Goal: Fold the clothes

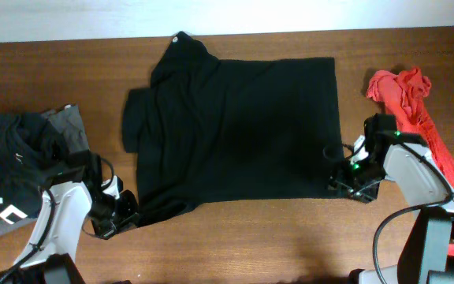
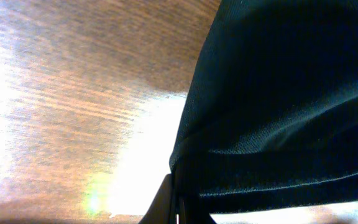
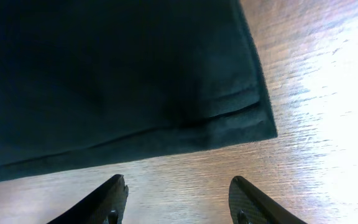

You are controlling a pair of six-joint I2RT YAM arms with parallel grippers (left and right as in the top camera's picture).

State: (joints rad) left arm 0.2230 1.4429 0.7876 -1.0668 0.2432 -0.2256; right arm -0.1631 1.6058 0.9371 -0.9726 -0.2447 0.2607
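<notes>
Near edge: left claw (image 1: 126,211) clamped on the near-left corner of the black garment (image 1: 235,126); right claw (image 3: 178,182) fingers apart, just short of its near-right corner. The garment lies spread flat mid-table (image 1: 290,237), collar to the left. A red garment (image 1: 408,95) lies to the right, a dark printed garment (image 1: 6,170) to the left.

Robotics lab — wooden table (image 1: 251,237), two cabled arms (image 1: 413,167), clothes (image 1: 235,126) laid out.

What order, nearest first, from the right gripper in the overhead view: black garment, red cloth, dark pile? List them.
From the right gripper:
1. black garment: corner right beside it.
2. red cloth: table's right side.
3. dark pile: far left edge.
</notes>
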